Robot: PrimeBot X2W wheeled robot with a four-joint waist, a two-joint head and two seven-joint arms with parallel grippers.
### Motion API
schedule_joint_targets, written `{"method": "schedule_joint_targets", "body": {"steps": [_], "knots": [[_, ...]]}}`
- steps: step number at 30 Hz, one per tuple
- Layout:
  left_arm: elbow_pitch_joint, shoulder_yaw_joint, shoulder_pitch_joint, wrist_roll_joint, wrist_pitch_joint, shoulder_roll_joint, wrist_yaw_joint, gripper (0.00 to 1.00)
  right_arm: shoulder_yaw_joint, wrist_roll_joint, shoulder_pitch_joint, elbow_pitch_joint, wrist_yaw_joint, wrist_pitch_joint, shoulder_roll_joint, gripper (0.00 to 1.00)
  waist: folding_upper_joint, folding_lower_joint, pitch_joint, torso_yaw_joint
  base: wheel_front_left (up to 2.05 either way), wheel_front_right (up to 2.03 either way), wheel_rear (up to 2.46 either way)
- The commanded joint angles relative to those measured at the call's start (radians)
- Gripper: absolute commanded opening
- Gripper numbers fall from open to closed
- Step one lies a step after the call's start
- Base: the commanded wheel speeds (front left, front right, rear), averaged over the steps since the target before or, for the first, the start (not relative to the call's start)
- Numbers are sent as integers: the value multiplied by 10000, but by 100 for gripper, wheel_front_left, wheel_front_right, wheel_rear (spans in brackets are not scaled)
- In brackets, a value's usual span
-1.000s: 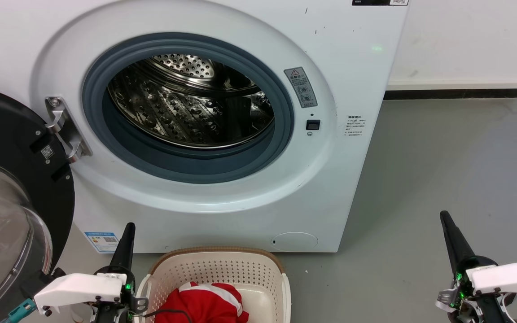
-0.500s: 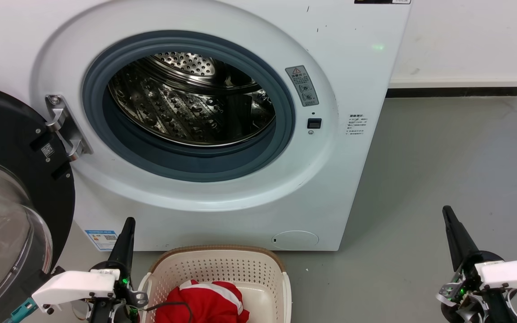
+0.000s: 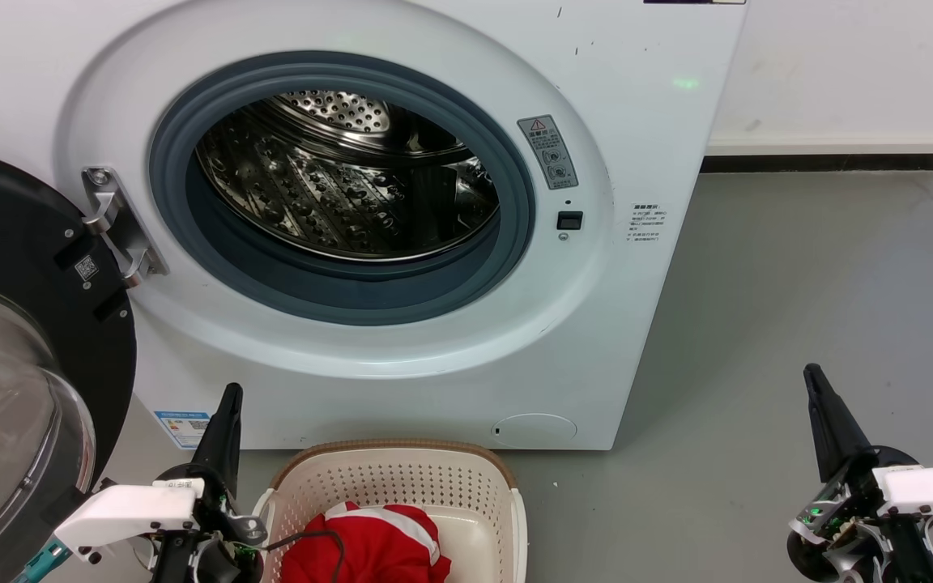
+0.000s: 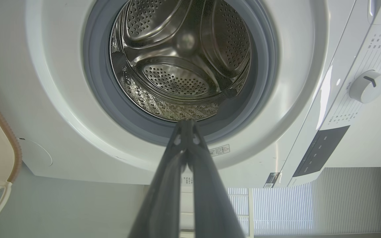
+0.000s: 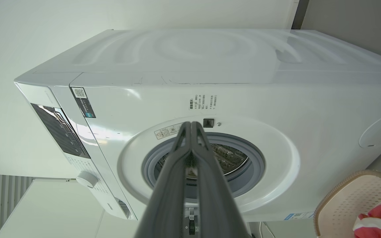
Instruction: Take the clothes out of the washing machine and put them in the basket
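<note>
We see the white front-loading washing machine [image 3: 645, 121] standing at the back edge of the grey floor [image 3: 798, 283]. Its black-rimmed glass door [image 3: 21, 243] is swung open to the left, and a grey gasket [image 3: 337, 300] rings the perforated steel drum [image 3: 337, 202]. Just before it sits the cream, brown-rimmed basket [image 3: 402, 486], upright. Inside we find the clothes [image 3: 377, 546], a red bundle with white stripes.

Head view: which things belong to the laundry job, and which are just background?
Job:
washing machine, drum looks empty
clothes, lying in the basket
left gripper and right gripper, both shut, holding nothing

Not job:
energy label on the washer's front
skirting strip
white wall
floor
</note>
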Motion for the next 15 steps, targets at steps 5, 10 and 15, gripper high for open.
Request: {"method": "schedule_joint_targets", "body": {"steps": [5, 10, 15], "knots": [[16, 43, -69, -95, 49, -31, -40, 0, -27, 109, -138, 36, -3, 36, 9, 0, 0, 0, 3, 2, 0, 0, 0], [15, 43, -69, -95, 48, -31, -40, 0, -35, 98, -137, 36, -3, 32, 18, 0, 0, 0, 3, 2, 0, 0, 0], [15, 42, -69, -96, 48, -30, -40, 0, -48, 83, -139, 36, -3, 42, 28, 0, 0, 0, 3, 2, 0, 0, 0]]}}
